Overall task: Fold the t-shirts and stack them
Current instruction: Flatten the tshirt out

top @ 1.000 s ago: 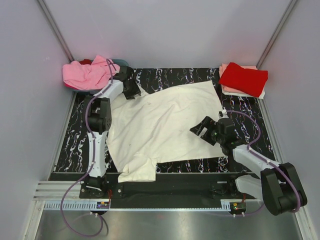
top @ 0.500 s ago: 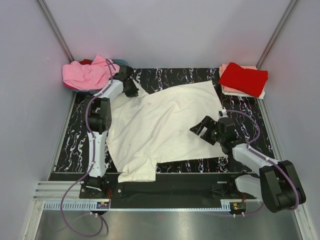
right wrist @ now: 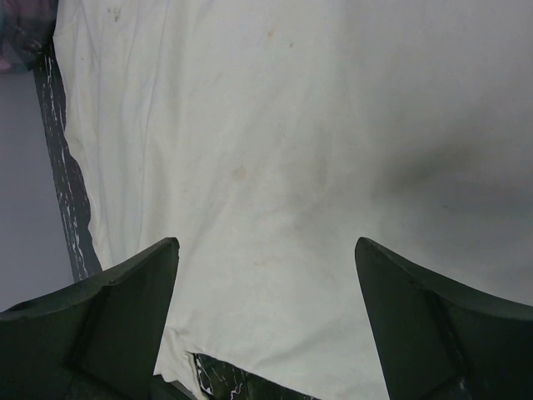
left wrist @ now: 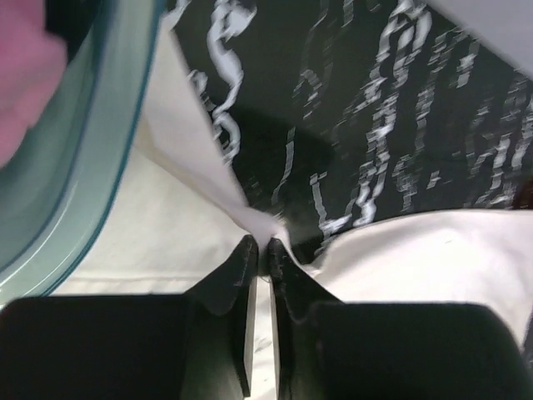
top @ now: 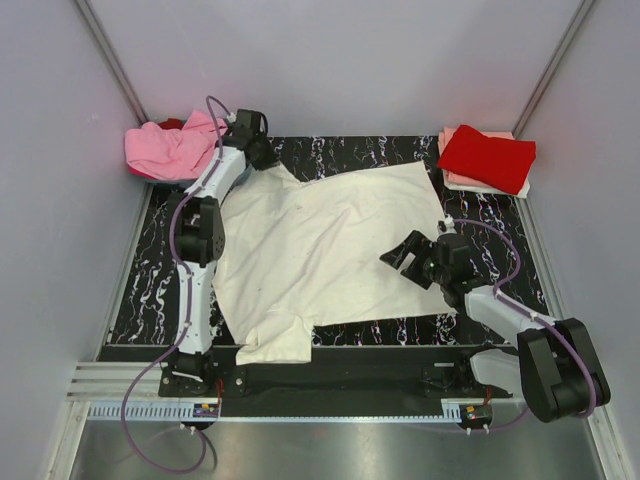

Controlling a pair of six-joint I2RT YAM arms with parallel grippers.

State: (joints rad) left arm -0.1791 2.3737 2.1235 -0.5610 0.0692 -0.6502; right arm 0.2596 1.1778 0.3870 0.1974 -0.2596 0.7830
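Note:
A cream-white t-shirt (top: 330, 240) lies spread over the black marbled table (top: 350, 150). At its far left corner my left gripper (top: 262, 155) is shut on a pinched peak of the cream cloth (left wrist: 250, 218), and its jaws (left wrist: 260, 243) stand almost together. My right gripper (top: 400, 260) hovers open over the shirt's near right part, with flat cloth (right wrist: 275, 167) between its spread fingers and nothing held. A pink t-shirt (top: 170, 148) is heaped at the far left. A folded red t-shirt (top: 487, 155) lies on a pale peach one (top: 452, 178) at the far right.
A blue-grey basket rim (left wrist: 92, 142) runs just left of my left gripper, with pink cloth (left wrist: 25, 75) inside. Grey walls close in the table on three sides. One sleeve (top: 275, 345) of the cream shirt hangs by the near edge.
My left gripper has shut on the shirt's far left corner and drawn it a little farther back. The right gripper has barely moved and stays open.

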